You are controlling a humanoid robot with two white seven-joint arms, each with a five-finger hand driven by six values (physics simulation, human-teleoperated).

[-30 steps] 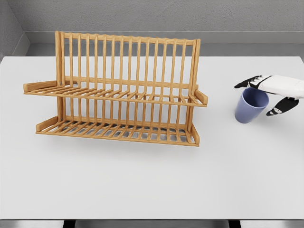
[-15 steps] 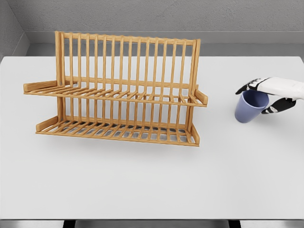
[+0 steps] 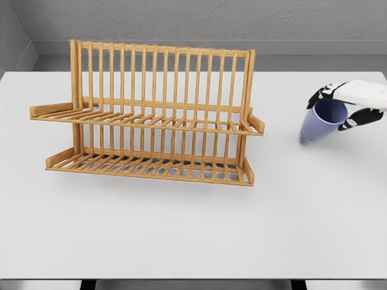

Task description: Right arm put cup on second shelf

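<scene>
Cup (image 3: 320,122) has come up and tilted since half a second ago, mouth leaning toward the right hand (image 3: 352,101), base low-left, just off the white table (image 3: 181,229). Fingers wrapped on the rim, grasping it. Cup sits well right of the wooden dish rack (image 3: 148,115); both shelves bare.

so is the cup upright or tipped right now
Tipped. The blue cup leans in the right hand, its open rim turned up toward the hand and its base angled down-left toward the table.
</scene>
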